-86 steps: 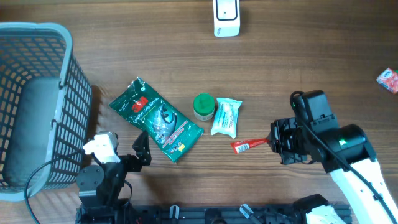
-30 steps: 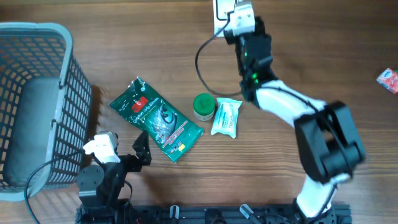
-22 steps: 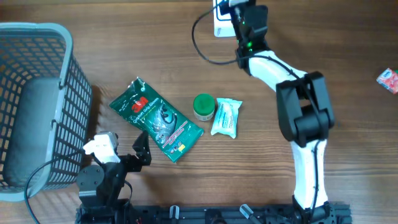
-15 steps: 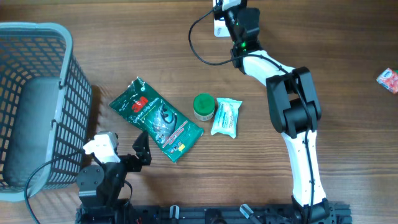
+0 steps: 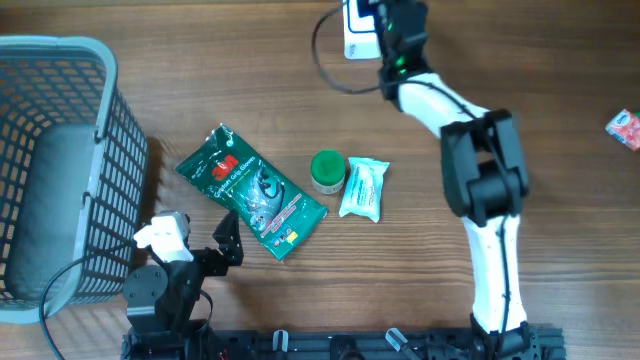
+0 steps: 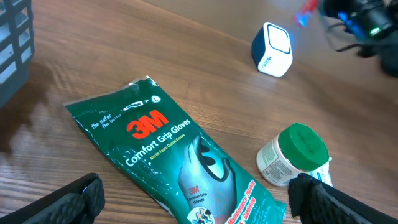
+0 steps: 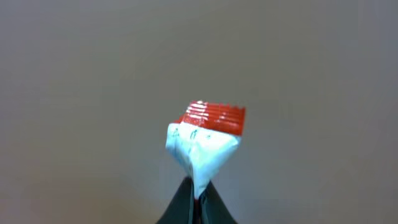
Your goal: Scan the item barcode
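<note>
Containers first. Wire basket [image 5: 70, 70]: well left of the scanner [image 5: 353, 38], cut off by the overhead frame's left edge. Nothing lies inside it; the grey is its bottom. Jar with green lid [image 5: 328, 171]: upright on the desk [image 5: 200, 90], lid on, contents hidden, nearer my base than the scanner.

Task item: red-and-white sachet [image 7: 205, 138]. My right end effector [image 7: 197, 202] is pressed together on its lower corner, holding it up off the desk. My right wrist view shows only a plain blurred background, and no barcode can be made out. From overhead my right arm covers part of the scanner and the sachet is not discernible there. In the left wrist view it is only a red blur just beside the scanner.

My left end effector [image 6: 196, 194] is spread wide and holds nothing, above the green glove packet [image 6: 180, 162], well apart from the scanner.

Wipes packet [image 5: 364, 189]: touching the jar. Small red packet [image 5: 623, 130]: far right of the scanner, cut off by the frame's edge.
</note>
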`<state>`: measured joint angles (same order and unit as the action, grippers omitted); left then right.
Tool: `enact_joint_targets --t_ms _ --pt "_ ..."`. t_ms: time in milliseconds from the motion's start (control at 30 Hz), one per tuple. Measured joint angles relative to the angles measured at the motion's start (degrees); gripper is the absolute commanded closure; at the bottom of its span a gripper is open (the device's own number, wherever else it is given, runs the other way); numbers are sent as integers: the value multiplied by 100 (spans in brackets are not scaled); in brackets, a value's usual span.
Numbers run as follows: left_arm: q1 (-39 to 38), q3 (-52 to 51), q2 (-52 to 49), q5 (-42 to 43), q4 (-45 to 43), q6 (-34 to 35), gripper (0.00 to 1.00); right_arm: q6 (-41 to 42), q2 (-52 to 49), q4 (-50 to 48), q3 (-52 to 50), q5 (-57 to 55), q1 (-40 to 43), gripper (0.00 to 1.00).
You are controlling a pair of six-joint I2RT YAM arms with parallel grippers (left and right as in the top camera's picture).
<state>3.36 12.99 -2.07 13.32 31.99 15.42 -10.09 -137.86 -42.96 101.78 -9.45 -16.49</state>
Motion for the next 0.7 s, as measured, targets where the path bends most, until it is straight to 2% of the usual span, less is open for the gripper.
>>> enact_joint_targets --t_ms 133,233,400,533,700 --pt "0 0 2 0 -7 0 0 44 949 2194 44 -872 697 96" --pt "0 0 2 0 -2 0 0 262 1620 4004 129 -1364 1622 96" --pt "0 0 4 0 -2 0 0 1158 1694 6347 76 -1773 3156 96" --pt "2 0 4 0 -2 0 0 2212 1659 7283 -7 -1655 4450 96" --pt "2 0 4 0 -2 0 0 2610 1519 7630 -9 -994 5517 94"
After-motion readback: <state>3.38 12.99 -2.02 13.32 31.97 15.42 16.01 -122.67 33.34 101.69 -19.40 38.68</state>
